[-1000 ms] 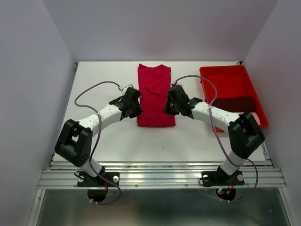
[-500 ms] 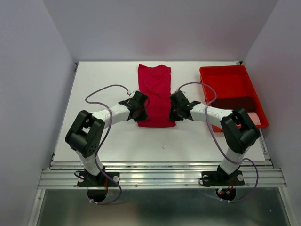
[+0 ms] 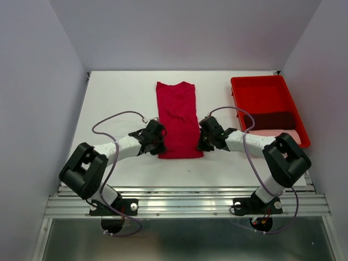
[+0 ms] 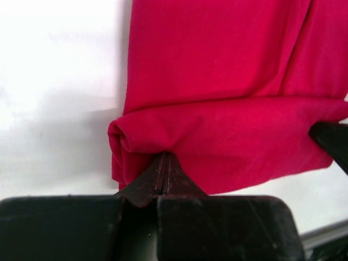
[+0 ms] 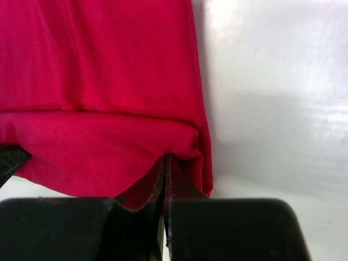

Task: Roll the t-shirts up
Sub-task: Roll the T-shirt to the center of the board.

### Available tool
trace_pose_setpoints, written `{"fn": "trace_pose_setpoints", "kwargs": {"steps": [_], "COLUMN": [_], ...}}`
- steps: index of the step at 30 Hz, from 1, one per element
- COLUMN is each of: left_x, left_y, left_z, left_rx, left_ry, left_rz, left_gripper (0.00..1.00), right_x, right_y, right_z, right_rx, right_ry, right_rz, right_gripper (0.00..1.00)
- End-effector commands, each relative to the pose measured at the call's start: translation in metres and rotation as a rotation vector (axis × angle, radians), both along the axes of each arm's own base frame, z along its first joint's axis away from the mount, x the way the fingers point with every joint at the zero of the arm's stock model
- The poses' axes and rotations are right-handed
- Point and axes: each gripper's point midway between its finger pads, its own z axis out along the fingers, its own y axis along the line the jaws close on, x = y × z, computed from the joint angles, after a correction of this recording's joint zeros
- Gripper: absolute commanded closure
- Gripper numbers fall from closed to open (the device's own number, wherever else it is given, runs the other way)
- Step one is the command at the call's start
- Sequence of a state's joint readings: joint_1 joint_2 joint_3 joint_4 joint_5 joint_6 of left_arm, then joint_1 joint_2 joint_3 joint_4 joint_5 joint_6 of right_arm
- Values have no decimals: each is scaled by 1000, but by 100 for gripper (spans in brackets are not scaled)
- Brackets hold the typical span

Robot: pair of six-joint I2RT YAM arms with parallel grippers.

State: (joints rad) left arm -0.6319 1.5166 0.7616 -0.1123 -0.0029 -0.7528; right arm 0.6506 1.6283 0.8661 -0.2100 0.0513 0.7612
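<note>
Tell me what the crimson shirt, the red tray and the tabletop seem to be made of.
Crimson t-shirt: soft matte knit cloth, probably cotton; it creases and bunches into a roll at its near hem. Red tray: rigid plastic, judging by its gloss and crisp moulded rim. Table: hard, smooth, white, faintly reflective; laminate or painted board, unclear which.

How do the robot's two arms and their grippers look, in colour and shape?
The left arm and right arm have white links and black joints. A lilac cable loops beside each. The left gripper and right gripper are black, with narrow tapering fingers.
</note>
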Motion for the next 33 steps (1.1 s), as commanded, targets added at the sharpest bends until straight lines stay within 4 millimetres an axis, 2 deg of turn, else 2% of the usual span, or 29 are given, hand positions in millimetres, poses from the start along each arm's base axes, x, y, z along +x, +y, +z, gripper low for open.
{"fn": "trace_pose_setpoints", "kwargs": {"steps": [1, 5, 8, 10, 11, 13, 14, 15, 16, 18, 19, 20, 21, 24, 31, 33], "left_x": [-37, -47, -44, -46, -48, -50, -54, -56, -58, -62, -63, -64, -65, -66, -62, -63], "left_y": [12, 20, 21, 23, 24, 25, 27, 28, 29, 32, 32, 32, 31, 31, 29, 30], "left_z": [3, 14, 33, 42, 40, 46, 41, 41, 39, 31, 29, 25, 23, 17, 5, -1], "left_rx": [-19, -32, -50, -68, -66, -87, -93, -101, -107, -116, -121, -131, -142, -157, -159, -152], "left_ry": [51, 42, 2, -5, 4, -9, 5, 6, 9, 24, 25, 28, 34, 35, 45, 56], "left_rz": [-12, 5, 22, 35, 42, 54, 73, 83, 90, 117, 123, 126, 136, 150, 182, 185], "left_gripper": [100, 100, 100, 100, 99, 94, 84, 81, 79, 54, 45, 33, 31, 32, 53, 56], "right_x": [-30, -36, -32, -30, -29, -34, -37, -39, -45, -49, -51, -55, -55, -58, -63, -64], "right_y": [-3, -2, -9, -19, -21, -26, -27, -27, -28, -26, -25, -22, -21, -16, -10, -9], "right_z": [2, 16, 34, 44, 49, 48, 50, 48, 42, 41, 40, 39, 40, 36, 18, 15], "right_rx": [1, 12, -4, -21, -19, -15, -1, 3, 16, 54, 69, 104, 120, 162, 213, 217], "right_ry": [51, 31, -14, -50, -65, -62, -63, -55, -32, -28, -24, -19, -20, -9, 35, 42], "right_rz": [-1, 2, -28, -64, -73, -86, -88, -92, -98, -105, -108, -109, -113, -124, -142, -146], "right_gripper": [99, 99, 98, 91, 88, 81, 78, 76, 69, 59, 51, 48, 45, 44, 47, 49]}}
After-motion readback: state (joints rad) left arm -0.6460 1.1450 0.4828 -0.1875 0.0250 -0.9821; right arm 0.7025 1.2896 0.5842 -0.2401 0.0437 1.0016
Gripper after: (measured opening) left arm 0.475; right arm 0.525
